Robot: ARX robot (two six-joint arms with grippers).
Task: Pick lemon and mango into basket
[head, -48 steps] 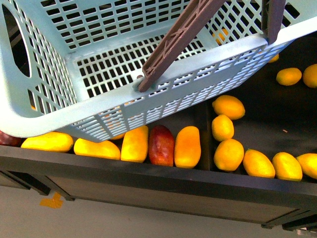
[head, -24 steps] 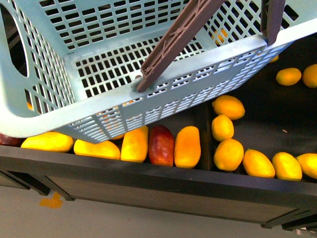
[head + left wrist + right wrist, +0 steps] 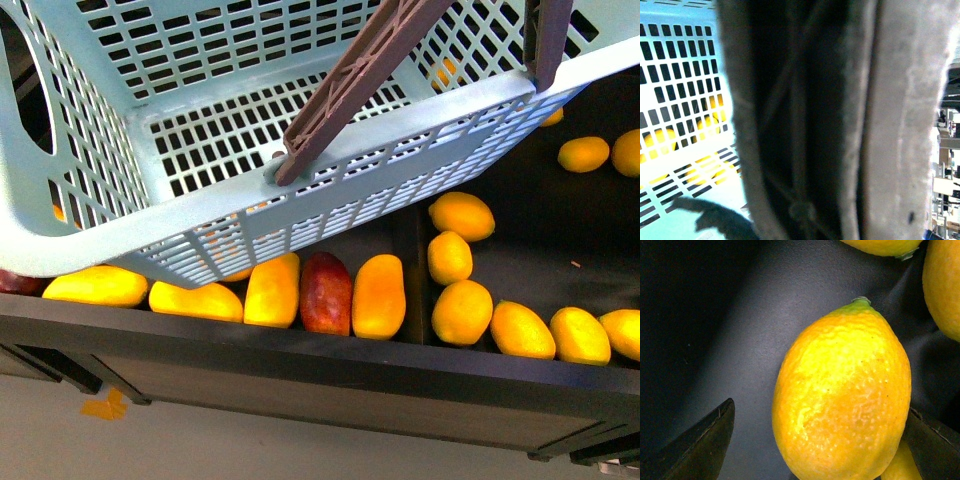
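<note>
Between the spread fingertips of the right gripper (image 3: 820,442), the lemon (image 3: 842,390) is seen lying on the dark desk (image 3: 730,340). The jaws are held apart, one tip just beside the fruit's flank and the other standing clear of it. The lemon's long axis is pointed away from the wrist, slightly slanted, with the greenish stalk tip at the far end, so the jaws would be closed across its short width. Its skin is pebbled, yellow shading to orange, and other yellow fruit is crowded close at its far side and under it. In the front view the basket (image 3: 200,215) is seen tilted above the desk, its brown handle (image 3: 350,85) swung up. A smooth elongated mango (image 3: 196,300) lies below its near wall, at the desk's front edge. The left wrist view is filled by a blurred dark bar beside the slotted wall, and it cannot be told whether the left gripper is open or closed.
</note>
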